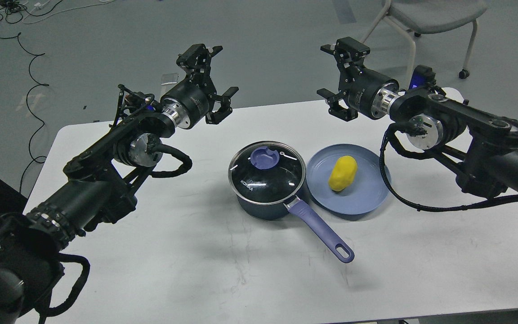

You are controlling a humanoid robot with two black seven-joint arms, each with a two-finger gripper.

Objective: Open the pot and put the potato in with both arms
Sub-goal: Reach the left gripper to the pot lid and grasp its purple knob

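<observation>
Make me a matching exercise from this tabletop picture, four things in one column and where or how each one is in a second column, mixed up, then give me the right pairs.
Column one:
1. bright yellow lumpy toy potato
2. glass lid with the purple knob
3. long periwinkle-purple pot handle
4. left gripper

Column two:
A. points toward the near right of the white table
B. lies on the flat blue plate
C. raised above the table's far edge, fingers spread, holding nothing
D. sits closed on the small dark navy saucepan

Pairs: 1-B, 2-D, 3-A, 4-C
</observation>
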